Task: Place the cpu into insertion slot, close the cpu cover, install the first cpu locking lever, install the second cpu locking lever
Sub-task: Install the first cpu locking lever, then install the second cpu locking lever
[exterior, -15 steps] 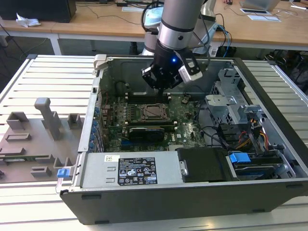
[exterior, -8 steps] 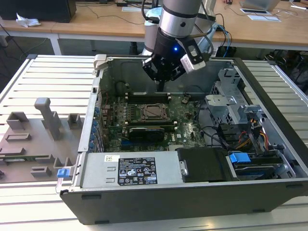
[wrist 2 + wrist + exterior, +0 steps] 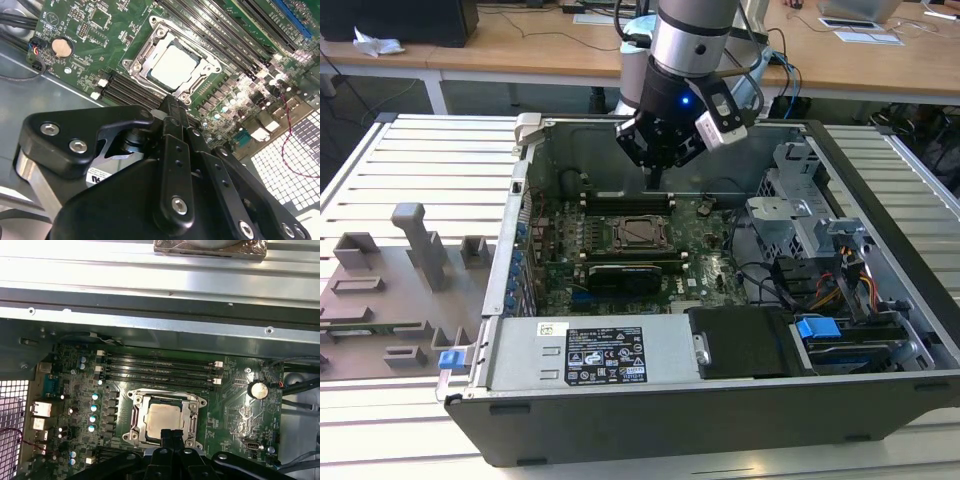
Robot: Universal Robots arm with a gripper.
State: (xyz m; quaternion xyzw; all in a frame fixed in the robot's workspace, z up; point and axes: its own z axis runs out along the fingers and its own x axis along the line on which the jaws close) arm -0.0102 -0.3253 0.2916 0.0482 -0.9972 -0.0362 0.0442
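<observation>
While the gripper (image 3: 172, 107) hung with its fingers pressed together, holding nothing, just above the socket edge, the cpu (image 3: 162, 418) already sat in its slot beneath the lowered cpu cover (image 3: 172, 65). A careless descent could have scraped that cover, or struck the memory slots (image 3: 160, 371) beyond.

Slatted metal workbench (image 3: 410, 160), wooden desks (image 3: 500, 45) behind, bright even light
</observation>
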